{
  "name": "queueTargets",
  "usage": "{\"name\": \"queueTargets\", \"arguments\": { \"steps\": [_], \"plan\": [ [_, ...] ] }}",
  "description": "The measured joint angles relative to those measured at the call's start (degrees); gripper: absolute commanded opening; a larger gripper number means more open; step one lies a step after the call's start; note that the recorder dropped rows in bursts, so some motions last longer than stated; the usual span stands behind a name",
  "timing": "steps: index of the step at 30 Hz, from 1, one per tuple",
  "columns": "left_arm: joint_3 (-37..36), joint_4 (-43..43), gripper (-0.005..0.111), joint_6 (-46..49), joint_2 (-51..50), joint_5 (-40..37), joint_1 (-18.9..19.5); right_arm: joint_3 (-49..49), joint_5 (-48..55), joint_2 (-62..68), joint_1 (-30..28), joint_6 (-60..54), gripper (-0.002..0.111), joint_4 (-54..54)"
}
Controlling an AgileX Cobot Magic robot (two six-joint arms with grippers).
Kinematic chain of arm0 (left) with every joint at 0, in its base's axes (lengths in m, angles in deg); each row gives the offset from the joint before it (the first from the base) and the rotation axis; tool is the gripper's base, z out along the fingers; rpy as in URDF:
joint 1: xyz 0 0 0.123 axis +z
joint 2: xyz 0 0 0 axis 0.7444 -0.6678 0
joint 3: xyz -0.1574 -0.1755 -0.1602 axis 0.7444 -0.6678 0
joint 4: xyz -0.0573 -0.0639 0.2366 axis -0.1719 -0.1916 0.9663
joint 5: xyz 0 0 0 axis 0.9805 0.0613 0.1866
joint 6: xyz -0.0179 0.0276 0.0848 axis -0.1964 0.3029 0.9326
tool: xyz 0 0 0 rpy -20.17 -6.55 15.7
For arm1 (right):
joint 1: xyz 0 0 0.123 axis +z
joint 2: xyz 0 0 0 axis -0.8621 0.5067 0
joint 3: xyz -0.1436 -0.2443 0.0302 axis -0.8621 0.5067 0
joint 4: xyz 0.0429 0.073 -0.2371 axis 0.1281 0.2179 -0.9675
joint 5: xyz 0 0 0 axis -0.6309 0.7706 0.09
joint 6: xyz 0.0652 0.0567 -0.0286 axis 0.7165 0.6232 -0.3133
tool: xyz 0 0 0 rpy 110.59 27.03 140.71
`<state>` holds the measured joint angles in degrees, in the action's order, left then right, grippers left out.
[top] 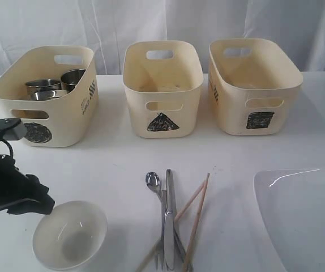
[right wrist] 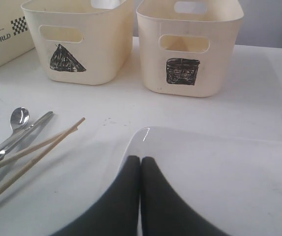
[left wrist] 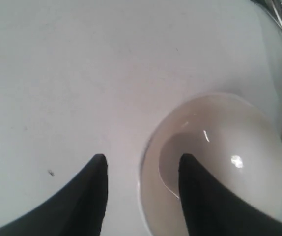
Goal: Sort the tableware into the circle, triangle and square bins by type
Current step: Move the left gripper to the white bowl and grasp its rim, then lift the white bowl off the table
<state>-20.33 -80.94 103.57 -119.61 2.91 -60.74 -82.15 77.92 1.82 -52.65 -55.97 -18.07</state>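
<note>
The room is bright and evenly lit. Soft, diffuse white light washes the worktop [top: 117, 164], and only faint grey shadows sit at the foot of the triangle bin [top: 162, 85]. A thin streak of glare runs along the rim of the white plate [top: 304, 221], and two small highlights glint inside the small white bowl [left wrist: 229, 162]. The left wrist view is hazy and out of focus throughout. The right wrist view is crisper, with pale shadows beside the chopsticks [right wrist: 33, 146].

Three cream bins: a circle bin [top: 66, 122], a triangle bin [top: 137, 116], a square bin [top: 230, 119]. Two steel mugs [top: 43, 85] and one steel bowl [top: 49, 94]. One white bowl [top: 69, 235]. One spoon [top: 152, 180], one fork [top: 159, 259], one knife [top: 169, 226], two chopsticks [top: 196, 221]. One large white plate [top: 304, 215].
</note>
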Motion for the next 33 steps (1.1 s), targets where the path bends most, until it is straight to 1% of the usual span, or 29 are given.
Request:
{"name": "queueTargets", "arguments": {
  "steps": [3, 6, 11, 16, 19, 23, 24, 28, 33],
  "plan": [
    [-1.64, -0.54, 0.051, 0.27, 0.0, 3.9, 0.0, 0.0, 0.0, 0.0, 0.0, 0.0, 0.0, 0.0],
    [-2.93, -0.69, 0.051, 0.66, 0.0, 6.12, 0.0, 0.0, 0.0, 0.0, 0.0, 0.0, 0.0, 0.0],
    [-3.46, -1.77, 0.051, 4.4, 0.0, 6.19, 0.0, 0.0, 0.0, 0.0, 0.0, 0.0, 0.0, 0.0],
    [-3.46, -8.45, 0.051, 13.44, 0.04, 3.51, 0.0, 0.0, 0.0, 0.0, 0.0, 0.0, 0.0, 0.0],
    [-3.46, -15.56, 0.051, 24.19, 0.04, 0.77, 0.0, 0.0, 0.0, 0.0, 0.0, 0.0, 0.0, 0.0],
    [-3.46, -19.6, 0.051, 28.9, -2.15, 0.52, 0.0, 0.0, 0.0, 0.0, 0.0, 0.0, 0.0, 0.0],
    [-3.46, -20.65, 0.051, 30.14, -4.03, 0.43, 0.0, 0.0, 0.0, 0.0, 0.0, 0.0, 0.0, 0.0],
    [-3.48, -21.3, 0.051, 31.21, -9.23, 1.24, 0.0, 0.0, 0.0, 0.0, 0.0, 0.0, 0.0, 0.0],
    [-3.48, -21.74, 0.051, 31.31, -10.96, 2.77, 0.0, 0.0, 0.0, 0.0, 0.0, 0.0, 0.0, 0.0]
  ]
}}
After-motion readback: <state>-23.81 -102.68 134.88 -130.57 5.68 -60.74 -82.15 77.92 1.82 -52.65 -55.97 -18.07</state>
